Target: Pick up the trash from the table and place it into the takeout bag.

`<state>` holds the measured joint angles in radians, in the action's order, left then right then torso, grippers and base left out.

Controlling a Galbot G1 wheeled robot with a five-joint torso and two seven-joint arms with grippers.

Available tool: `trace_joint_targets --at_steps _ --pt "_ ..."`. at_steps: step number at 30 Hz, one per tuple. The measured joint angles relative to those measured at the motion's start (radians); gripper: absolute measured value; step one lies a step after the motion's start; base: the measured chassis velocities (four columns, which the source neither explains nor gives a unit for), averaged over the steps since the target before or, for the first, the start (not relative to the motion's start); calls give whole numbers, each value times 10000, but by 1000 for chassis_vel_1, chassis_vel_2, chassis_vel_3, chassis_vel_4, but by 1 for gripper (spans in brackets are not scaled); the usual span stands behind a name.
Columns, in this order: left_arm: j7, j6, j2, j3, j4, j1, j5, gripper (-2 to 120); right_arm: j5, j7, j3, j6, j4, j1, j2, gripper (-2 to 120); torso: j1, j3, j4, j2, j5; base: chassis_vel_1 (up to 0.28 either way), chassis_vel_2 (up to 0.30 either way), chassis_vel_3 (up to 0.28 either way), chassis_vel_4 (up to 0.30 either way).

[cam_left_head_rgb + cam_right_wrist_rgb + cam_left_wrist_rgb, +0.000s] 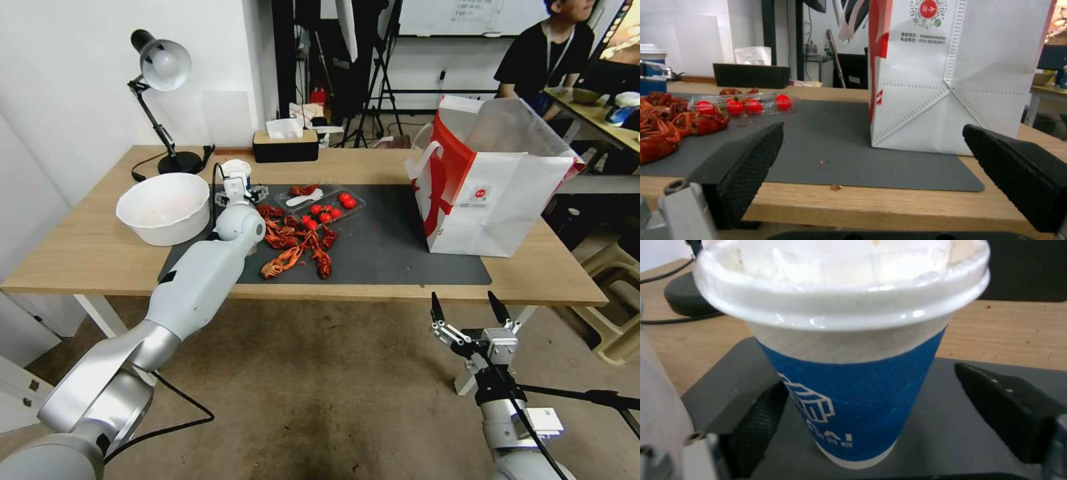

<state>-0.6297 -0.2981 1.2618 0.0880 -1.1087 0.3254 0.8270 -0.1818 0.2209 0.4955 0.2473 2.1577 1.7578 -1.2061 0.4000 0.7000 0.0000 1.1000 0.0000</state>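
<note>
1. A blue-and-white paper cup (853,386) with a white plastic lid stands upright on the dark grey mat (393,247), at its far left corner.
2. A large white takeout bag (490,193) with red side panels stands open at the mat's right end.

Silver-white arms, black textured fingers (742,166), black cables.

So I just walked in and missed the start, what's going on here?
The robot is clearing a table. Its left gripper is at the far left corner of the dark mat, open around a blue-and-white paper cup, fingers not yet closed on it. The right gripper hangs open, off the table's near edge. The white takeout bag stands open on the right.
</note>
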Motion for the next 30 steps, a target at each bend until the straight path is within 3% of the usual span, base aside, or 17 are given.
trace_joint_targets --at_steps 16,20,23,30 --pt "-52 -159 34 45 145 -77 85 36 12 6 8 5 35 67 -25 100 0 -1 1 1 1 0 0 0 0" --pt "610 468 -51 94 -89 -54 -20 27 28 5 -15 1 31 56 -30 100 0 0 0 0 -3 0 0 0 0" --pt "1453 1196 -218 203 -669 -85 -181 17 29 4 -20 -16 33 16 -18 100 0 0 0 0 -2 0 0 0 0" --pt "2529 1845 -445 597 -1475 -640 -192 5 33 3 -45 -58 73 -21 -15 100 0 0 -1 0 0 0 0 0 0"
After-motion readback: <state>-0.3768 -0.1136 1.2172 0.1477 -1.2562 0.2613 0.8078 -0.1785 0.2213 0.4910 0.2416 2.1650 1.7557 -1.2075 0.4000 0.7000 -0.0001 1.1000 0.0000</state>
